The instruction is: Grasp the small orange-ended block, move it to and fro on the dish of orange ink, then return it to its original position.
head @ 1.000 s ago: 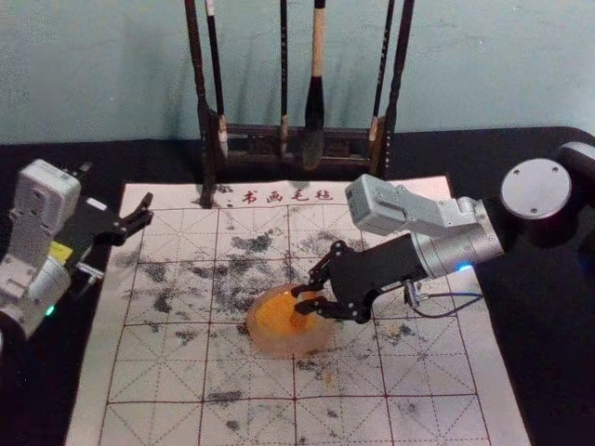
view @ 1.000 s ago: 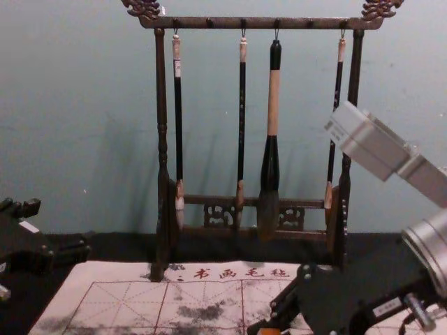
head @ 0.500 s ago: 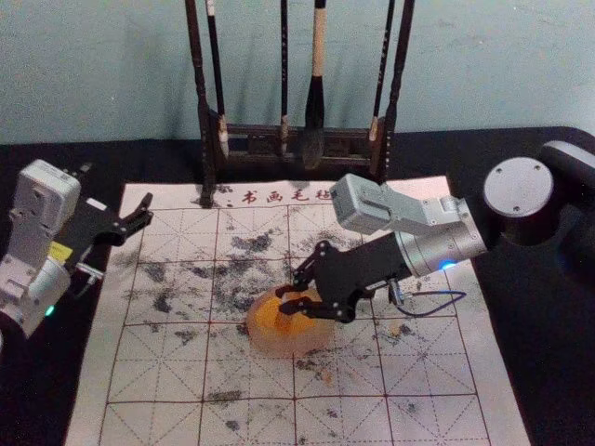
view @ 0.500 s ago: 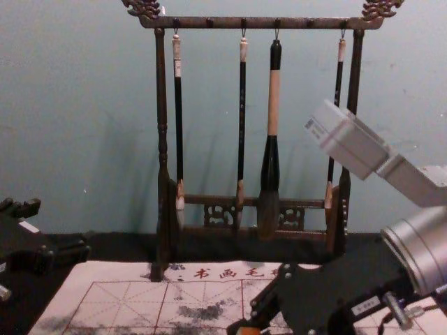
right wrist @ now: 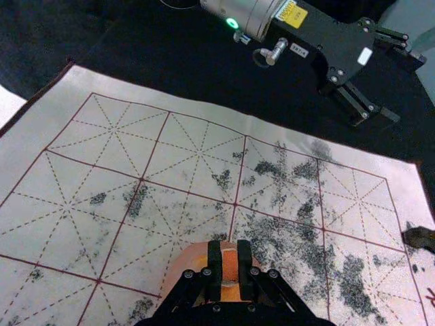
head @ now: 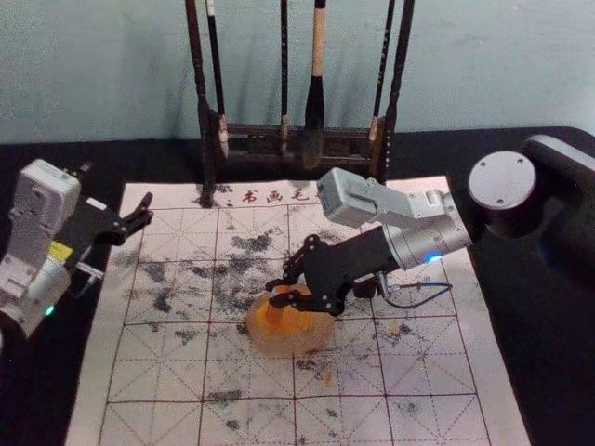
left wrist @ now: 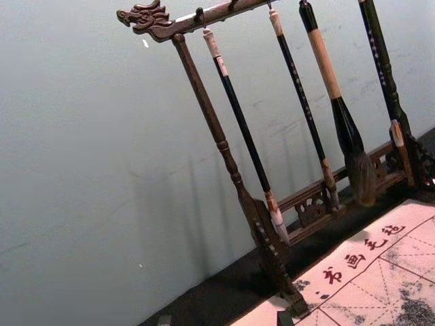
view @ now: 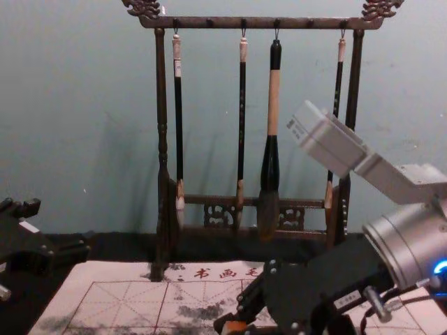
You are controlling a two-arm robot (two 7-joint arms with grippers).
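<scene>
The right gripper (head: 272,294) has slid to the left over the dish (head: 290,347), and the little orange block (head: 273,314) it is pinching has gone with it, from the right part of the dish over to the left part. Its arm has moved left too, so now it hides more of the red writing (head: 270,196), and a blue light (view: 441,267) has come into the chest view.

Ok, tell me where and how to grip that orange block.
Probably the flat, opposite sides of its upper part, from the robot's right: the orange block points down towards the dish, narrow enough for the right pincer to clasp.
</scene>
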